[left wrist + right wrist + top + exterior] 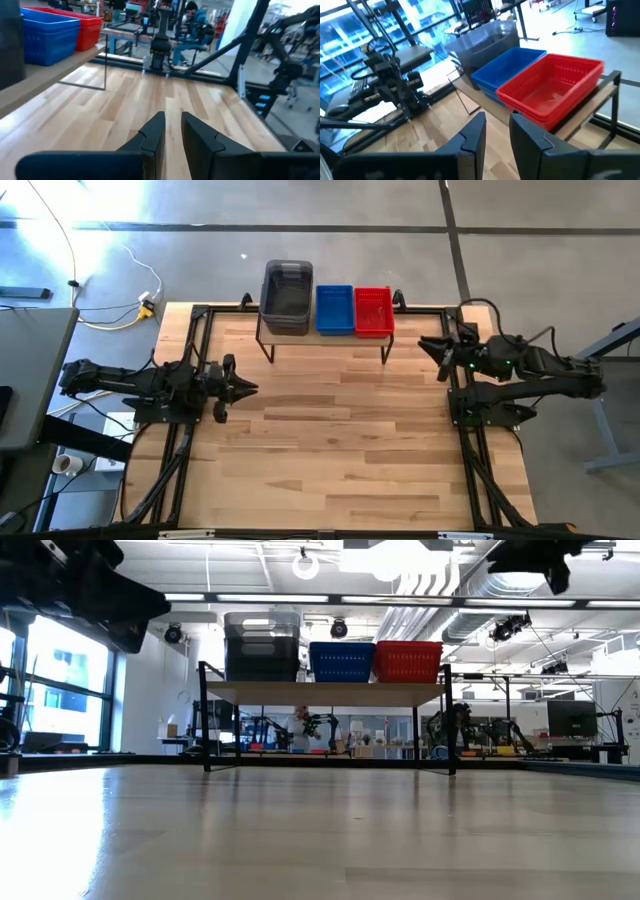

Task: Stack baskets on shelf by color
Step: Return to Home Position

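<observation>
left claw (252, 388) and right claw (422, 344) were slightly apart, empty; the right, near the shelf (325, 336), might have clipped the red baskets (373, 310) if swung wide.

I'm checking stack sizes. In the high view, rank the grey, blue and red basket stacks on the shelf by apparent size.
1. Smoky grey plastic mesh basket stack: largest.
2. Blue plastic mesh basket stack and red plastic mesh basket stack: alike in size, so tied.

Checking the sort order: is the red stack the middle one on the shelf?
No, on the shelf the blue stack stands in the middle, between the grey stack and the red stack.
</observation>
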Tool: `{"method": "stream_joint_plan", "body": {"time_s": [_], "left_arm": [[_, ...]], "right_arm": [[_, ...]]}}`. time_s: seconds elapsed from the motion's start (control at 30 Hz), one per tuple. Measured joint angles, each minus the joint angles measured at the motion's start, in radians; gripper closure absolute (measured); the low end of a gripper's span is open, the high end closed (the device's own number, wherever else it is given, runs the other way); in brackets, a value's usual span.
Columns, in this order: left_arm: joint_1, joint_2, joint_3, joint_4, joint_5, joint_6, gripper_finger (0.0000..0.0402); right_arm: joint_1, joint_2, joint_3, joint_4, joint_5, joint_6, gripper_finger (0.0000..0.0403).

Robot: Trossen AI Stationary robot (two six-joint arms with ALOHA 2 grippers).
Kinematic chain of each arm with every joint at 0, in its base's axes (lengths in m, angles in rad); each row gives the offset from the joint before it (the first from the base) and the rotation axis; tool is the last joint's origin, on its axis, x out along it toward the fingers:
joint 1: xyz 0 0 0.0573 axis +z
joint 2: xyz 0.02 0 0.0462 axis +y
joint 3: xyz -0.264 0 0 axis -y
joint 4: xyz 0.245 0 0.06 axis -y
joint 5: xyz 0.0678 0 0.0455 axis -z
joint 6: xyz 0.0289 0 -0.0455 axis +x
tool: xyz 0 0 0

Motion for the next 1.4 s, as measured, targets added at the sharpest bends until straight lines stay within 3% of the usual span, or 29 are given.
{"method": "stream_joint_plan", "body": {"time_s": [0.17, 0.4, 0.73, 1.1, 1.4], "left_arm": [[0.051, 0.0, -0.046, 0.058, 0.06, -0.062, 0.0348], [0.104, 0.0, -0.112, 0.092, 0.058, -0.154, 0.0348], [0.161, 0.001, -0.137, 0.124, 0.048, -0.168, 0.0348], [0.181, 0.001, -0.137, 0.019, -0.011, -0.295, 0.0348], [0.181, 0.001, -0.136, -0.014, -0.036, -0.298, 0.0348]], "right_arm": [[0.0, -0.118, -0.087, 0.01, 0.008, -0.009, 0.0329], [0.0, -0.26, -0.177, 0.003, -0.006, -0.024, 0.0329], [0.0, -0.471, -0.326, -0.001, -0.024, -0.037, 0.0329], [0.0, -0.473, -0.42, 0.029, -0.02, -0.069, 0.0329], [0.0, -0.472, -0.616, 0.173, -0.044, -0.062, 0.0329]]}}
